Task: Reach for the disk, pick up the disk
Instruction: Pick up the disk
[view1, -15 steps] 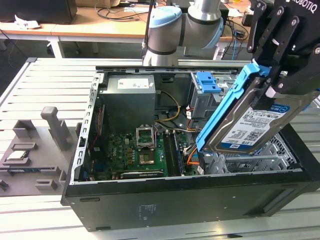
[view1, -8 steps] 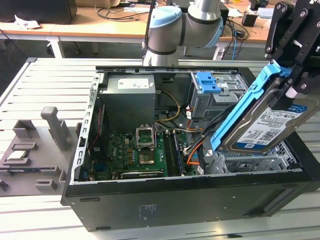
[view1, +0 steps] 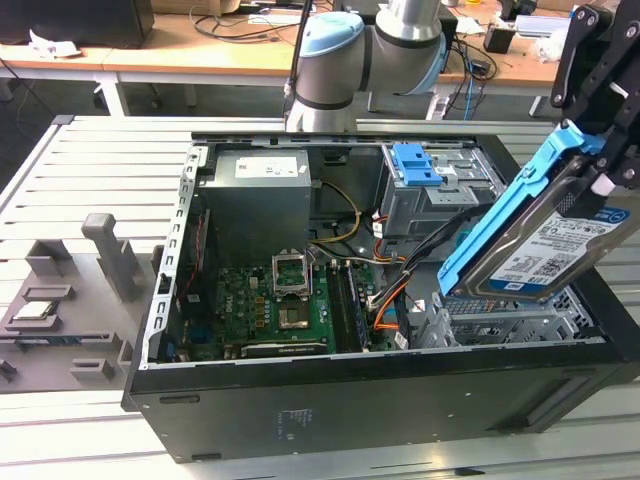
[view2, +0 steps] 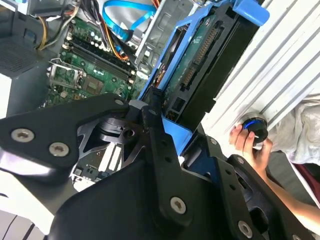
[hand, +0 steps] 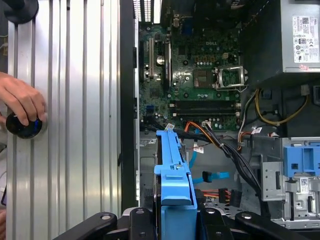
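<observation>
Hanging tilted above the open computer case (view1: 380, 395), the disk (view1: 545, 255) is flat grey metal with a white-and-blue label and bright blue rails. The black gripper (view1: 600, 150) is closed on its upper end, holding it up at the exterior view's right, over the drive bay (view1: 510, 322).

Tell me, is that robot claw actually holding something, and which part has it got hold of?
Yes. The gripper holds the disk, tilted up above the open computer case. Its black fingers clamp the drive's upper end, across the blue side rails.
</observation>
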